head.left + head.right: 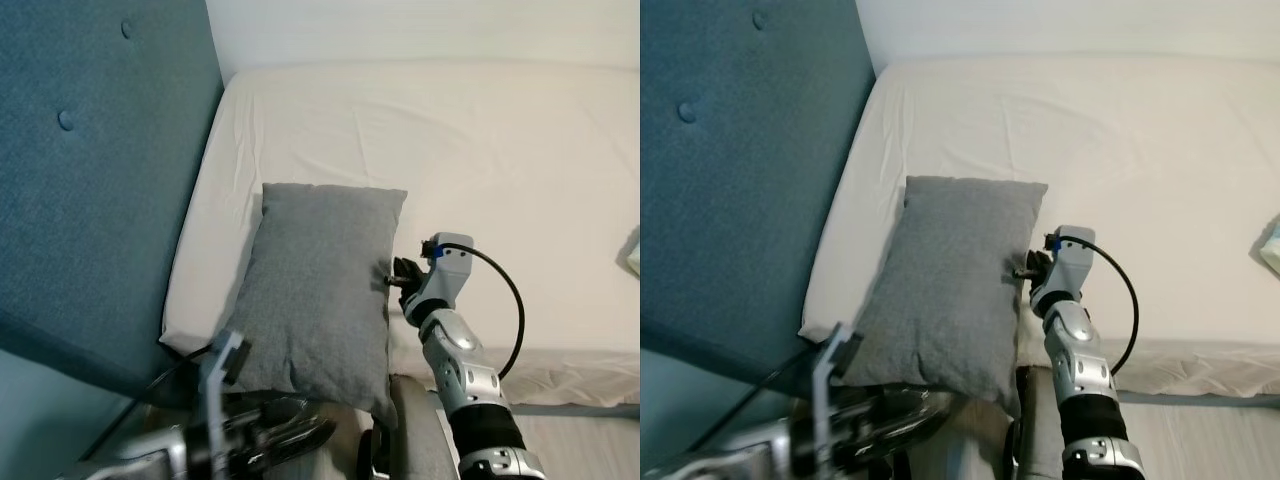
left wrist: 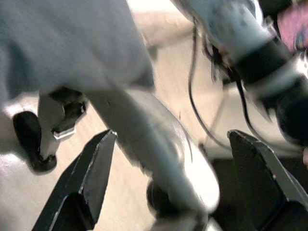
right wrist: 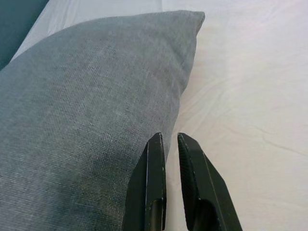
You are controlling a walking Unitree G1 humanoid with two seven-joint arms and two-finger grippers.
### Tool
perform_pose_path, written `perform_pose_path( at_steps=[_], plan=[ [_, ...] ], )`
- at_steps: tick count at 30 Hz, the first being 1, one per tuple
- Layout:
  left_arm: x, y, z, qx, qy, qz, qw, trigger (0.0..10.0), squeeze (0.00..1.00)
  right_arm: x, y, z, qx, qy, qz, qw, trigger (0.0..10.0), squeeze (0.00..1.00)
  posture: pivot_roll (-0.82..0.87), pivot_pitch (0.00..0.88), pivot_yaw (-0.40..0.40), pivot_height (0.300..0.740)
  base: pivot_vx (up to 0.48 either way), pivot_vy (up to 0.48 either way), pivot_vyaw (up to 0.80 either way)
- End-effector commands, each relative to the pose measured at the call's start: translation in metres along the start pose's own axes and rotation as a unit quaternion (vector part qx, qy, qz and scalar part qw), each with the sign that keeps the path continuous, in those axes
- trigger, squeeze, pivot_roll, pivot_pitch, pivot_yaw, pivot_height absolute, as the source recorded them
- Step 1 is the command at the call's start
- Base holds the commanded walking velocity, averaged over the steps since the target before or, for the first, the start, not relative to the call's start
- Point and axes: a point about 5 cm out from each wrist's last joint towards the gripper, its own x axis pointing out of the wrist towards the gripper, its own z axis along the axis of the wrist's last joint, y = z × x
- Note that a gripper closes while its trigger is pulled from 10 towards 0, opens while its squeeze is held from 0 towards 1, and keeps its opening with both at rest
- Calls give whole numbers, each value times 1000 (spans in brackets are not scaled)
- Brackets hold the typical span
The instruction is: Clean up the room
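Note:
A grey pillow [image 1: 315, 290] lies on the white bed [image 1: 500, 150] beside the blue headboard, its near end hanging over the mattress edge. My right gripper [image 1: 398, 275] is at the pillow's right edge. In the right wrist view its fingers [image 3: 156, 159] are pressed almost together, just beside the edge of the pillow [image 3: 86, 106]. My left gripper [image 1: 290, 435] is low down, under the pillow's near end and blurred. In the left wrist view the left gripper [image 2: 172, 134] stands open with nothing held, and the pillow [image 2: 62, 43] is above it.
The padded blue headboard [image 1: 90, 180] rises on the left. A pale object [image 1: 632, 250] peeks in at the bed's right edge. Light floor [image 1: 580, 440] runs along the near side of the bed. My own leg [image 2: 159, 144] is in the left wrist view.

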Motion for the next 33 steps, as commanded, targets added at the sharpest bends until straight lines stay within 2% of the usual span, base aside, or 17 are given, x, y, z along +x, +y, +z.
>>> perform_pose_path(
  at_steps=[1, 3, 5, 6, 7, 8, 9, 10, 11, 12, 15, 16, 17, 18, 25, 30, 33],
  plan=[
    [-9, 2, -7, 10, 20, 13, 1000, 10000, 0, -6, -3, -6, 10, 5, -9, 1000, 10000, 0, 86, 292, -13, 590, 0, 0, 0],
    [-22, 19, -10, 34, 25, 86, 995, 10000, 0, -12, -5, -3, 5, -5, -26, 1000, 10000, 0, 83, 293, -16, 590, 0, 0, 0],
    [-26, 25, -11, 39, 27, 112, 993, 10000, 0, -14, -6, -3, 1, -8, -35, 999, 10000, 0, 83, 293, -16, 590, 0, 0, 0],
    [-32, 45, -13, 50, 32, 204, 977, 10000, 0, -19, -12, -3, 3, -13, -70, 997, 10000, 0, 84, 292, -17, 590, 0, 0, 0],
    [-37, 66, -15, 60, 34, 298, 952, 10000, 0, -24, -19, -6, 19, -16, -107, 994, 10000, 0, 84, 294, -17, 590, 0, 0, 0],
    [-37, 66, -15, 60, 34, 298, 952, 10000, 0, -24, -19, -6, 19, -16, -107, 994, 10000, 0, 84, 294, -17, 590, 0, 0, 0],
    [-41, 79, -16, 66, 37, 357, 931, 10000, 0, -27, -24, -8, 32, -17, -131, 991, 10000, 0, 84, 294, -17, 590, 0, 0, 0],
    [-41, 79, -16, 66, 37, 357, 931, 10000, 0, -27, -24, -8, 32, -17, -131, 991, 10000, 0, 84, 294, -17, 590, 0, 0, 0],
    [-43, 91, -17, 70, 30, 417, 906, 10000, 0, -29, -27, -12, 40, -11, -144, 989, 10000, 0, 79, 306, -16, 590, 0, 0, 0],
    [-40, 98, -17, 59, 12, 451, 890, 10000, 0, -27, -29, -16, 54, -3, -145, 988, 10000, 0, 77, 311, -15, 590, 0, 0, 0],
    [-32, 104, -18, 49, -7, 484, 873, 10000, 0, -22, -30, -21, 67, 9, -141, 988, 10000, 0, 73, 317, -18, 590, 0, 0, 0],
    [-32, 104, -18, 49, -7, 484, 873, 10000, 0, -22, -30, -21, 67, 9, -141, 988, 10000, 0, 73, 317, -18, 590, 0, 0, 0],
    [-13, 101, -22, 31, -15, 466, 884, 10000, 0, -11, -32, -23, 56, 27, -128, 990, 10000, 0, 68, 329, -21, 590, 0, 0, 0],
    [-6, 100, -23, 27, -15, 456, 889, 10000, 0, -8, -32, -23, 51, 35, -123, 990, 10000, 0, 68, 329, -21, 590, 0, 0, 0],
    [14, 91, -25, 27, -22, 428, 903, 10000, 0, 2, -39, -30, 26, 77, -120, 989, 10000, 0, 77, 348, -23, 590, 0, 0, 0],
    [24, 88, -22, 30, -35, 425, 904, 10000, 0, 9, -36, -31, 25, 91, -107, 990, 10000, 0, 89, 351, -22, 590, 0, 0, 0],
    [37, 83, -14, 34, -60, 420, 905, 10000, 0, 20, -23, -29, 34, 108, -78, 990, 10000, 0, 101, 356, -20, 590, 0, 0, 0]
  ],
)
